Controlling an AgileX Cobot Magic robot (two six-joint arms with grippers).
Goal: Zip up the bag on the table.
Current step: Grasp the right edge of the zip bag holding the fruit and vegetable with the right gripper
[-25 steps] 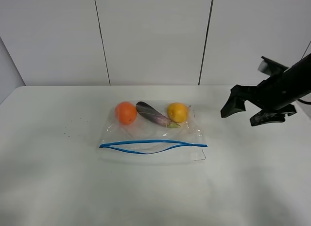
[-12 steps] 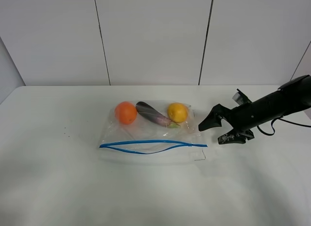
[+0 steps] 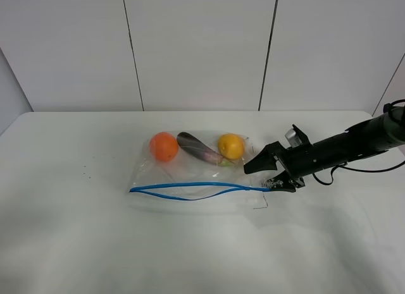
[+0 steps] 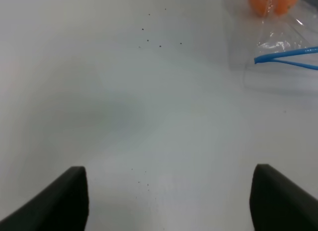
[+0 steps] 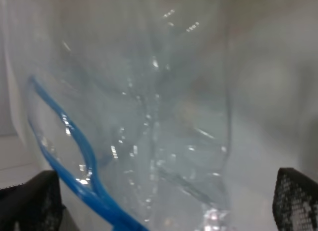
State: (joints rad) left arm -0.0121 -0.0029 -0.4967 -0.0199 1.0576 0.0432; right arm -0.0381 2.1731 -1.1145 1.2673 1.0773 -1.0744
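Note:
The clear bag [image 3: 196,171] lies flat mid-table [image 3: 76,243] with an orange fruit [image 3: 164,146], a purple eggplant [image 3: 199,148] and a yellow fruit [image 3: 231,145] inside. Its blue zipper strip [image 3: 190,186] runs along the near edge, and its two strands gape apart over most of the length. My right gripper [image 3: 258,179] is open at the bag's right end, with jaws either side of the strip's end. The right wrist view shows the strip [image 5: 74,161] and clear plastic between the fingers [image 5: 30,201]. My left gripper [image 4: 169,201] is open over bare table, well left of the bag [image 4: 283,52].
White wall panels [image 3: 196,47] stand behind the table's back edge. A few dark specks [image 3: 88,174] lie on the table left of the bag. The right arm [image 3: 342,148] stretches in from the right edge with a cable trailing.
My right arm has come down and moved left, from above the table's right side to the right end of the zipper strip. The bag has not moved.

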